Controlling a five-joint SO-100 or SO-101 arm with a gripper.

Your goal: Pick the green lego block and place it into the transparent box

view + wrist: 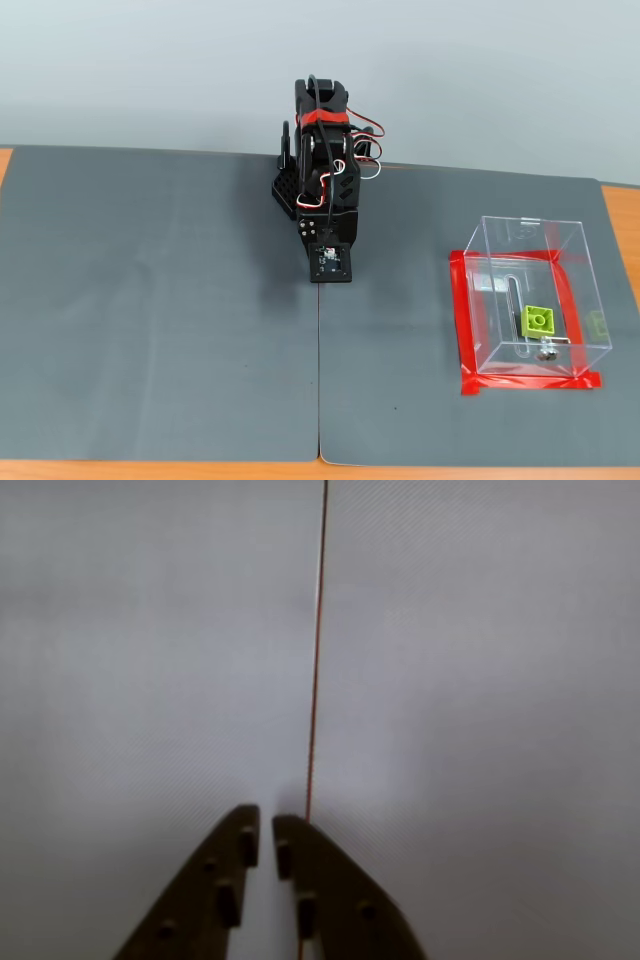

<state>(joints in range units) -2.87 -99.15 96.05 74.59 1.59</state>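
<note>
Green lego block [539, 319] inside transparent box [575, 262]

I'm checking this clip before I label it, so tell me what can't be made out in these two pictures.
- Tool: the wrist view cuts off its base at the bottom edge; in the fixed view the folded arm hides it.
- Green lego block and transparent box: outside the wrist view, which shows only grey mat and its seam.
- Small metal piece in the box: too small to identify in the fixed view.
</note>
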